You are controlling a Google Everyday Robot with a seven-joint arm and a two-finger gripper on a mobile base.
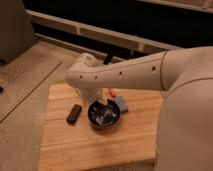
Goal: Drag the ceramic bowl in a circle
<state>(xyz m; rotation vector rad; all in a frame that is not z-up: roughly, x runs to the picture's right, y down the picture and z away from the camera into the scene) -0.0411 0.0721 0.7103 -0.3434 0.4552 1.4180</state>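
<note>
A cream-coloured robot arm (130, 72) fills the right side of the camera view and reaches leftward across a pale wooden tabletop (130, 142), its wrist bending down to the gripper (99, 102) near the middle of the board. The gripper's fingers are spread, not pressed together, and they point down at the upper left rim of the ceramic bowl (105, 117). The wrist hides much of them, so it cannot be told whether either one touches the rim, or whether one is inside the bowl.

Speckled grey flooring (25, 85) lies left of the fingers and beyond the board's edge. A dark wall with a pale ledge (60, 22) runs along the back, far behind them.

The ceramic bowl, glossy black with pale glints inside, sits upright on the wood directly below and just right of the fingers, toward the camera. It is the widest item on the board.

A small blue block (121, 104) lies to the right of the fingers, touching or just beside the bowl's upper right rim.

A slim dark object (74, 113) lies flat on the wood to the left of the fingers, apart from the bowl.

A small orange item (113, 92) shows behind and to the right of the fingers, partly hidden by the arm
</note>
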